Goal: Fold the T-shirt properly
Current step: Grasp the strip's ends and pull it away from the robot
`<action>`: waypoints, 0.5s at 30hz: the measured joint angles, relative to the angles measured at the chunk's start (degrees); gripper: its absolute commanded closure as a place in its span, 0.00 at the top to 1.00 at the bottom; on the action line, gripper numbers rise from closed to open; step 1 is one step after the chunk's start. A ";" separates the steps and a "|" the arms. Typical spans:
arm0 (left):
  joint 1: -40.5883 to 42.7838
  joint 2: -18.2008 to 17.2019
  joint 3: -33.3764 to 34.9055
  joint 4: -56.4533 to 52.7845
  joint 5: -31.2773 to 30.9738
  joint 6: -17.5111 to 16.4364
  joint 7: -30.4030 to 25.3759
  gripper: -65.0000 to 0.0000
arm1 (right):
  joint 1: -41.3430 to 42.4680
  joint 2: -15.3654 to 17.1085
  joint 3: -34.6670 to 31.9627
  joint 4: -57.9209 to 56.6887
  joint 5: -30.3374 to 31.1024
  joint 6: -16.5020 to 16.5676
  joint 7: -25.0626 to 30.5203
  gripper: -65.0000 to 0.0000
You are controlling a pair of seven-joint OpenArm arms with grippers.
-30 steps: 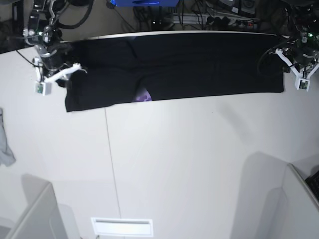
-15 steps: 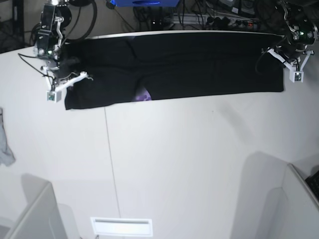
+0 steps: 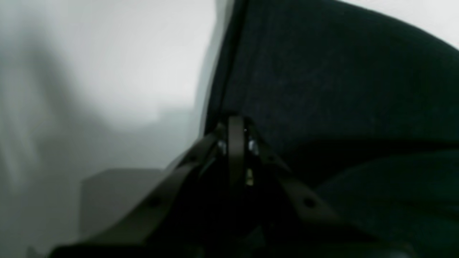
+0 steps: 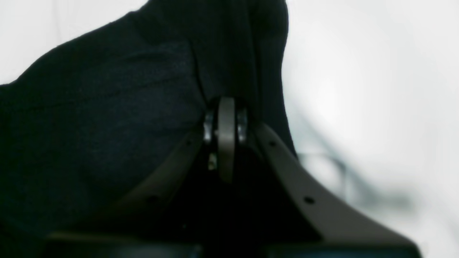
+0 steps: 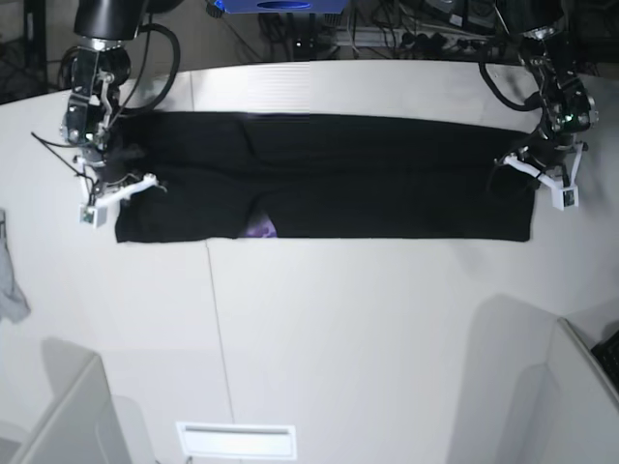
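The black T-shirt (image 5: pixel 368 174) lies as a long flat band across the far part of the white table (image 5: pixel 368 329). A bit of purple print (image 5: pixel 259 228) peeks out at its near edge. My right gripper (image 5: pixel 124 166) sits at the band's left end. In the right wrist view its jaws (image 4: pixel 226 107) are shut, with black T-shirt cloth (image 4: pixel 107 107) bunched around the tips. My left gripper (image 5: pixel 517 166) sits at the band's right end. In the left wrist view it (image 3: pixel 235 125) is also shut on the T-shirt (image 3: pixel 322 89) near its edge.
A small pale grey cloth scrap (image 5: pixel 10 280) lies at the table's left edge. White partitions stand at the near left (image 5: pixel 68 416) and near right (image 5: pixel 571 387). A white slot (image 5: pixel 235 440) is at the front edge. Cables and a power strip (image 5: pixel 426 39) run behind the table.
Both grippers have closed on the T-shirt's ends. The whole band has slid from the table's back edge toward the front, leaving a bare strip of table behind it.
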 measured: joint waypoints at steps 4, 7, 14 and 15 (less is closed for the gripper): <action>-4.31 0.11 2.08 -1.86 0.59 0.85 1.42 0.00 | 5.14 1.36 -0.07 -4.44 -0.04 -0.07 -1.03 0.00; -5.90 0.44 2.75 -1.99 0.92 0.87 2.75 0.00 | 7.34 2.16 -0.28 -5.88 -0.33 -0.09 -2.03 0.00; -4.81 0.57 2.32 -0.09 0.55 1.36 3.65 0.00 | 8.81 3.06 -0.44 -4.42 -1.42 -0.55 -4.11 0.00; -4.70 0.79 1.92 0.15 0.57 1.36 4.00 0.00 | 8.61 3.08 -0.44 -2.99 -1.25 -0.52 -4.22 0.00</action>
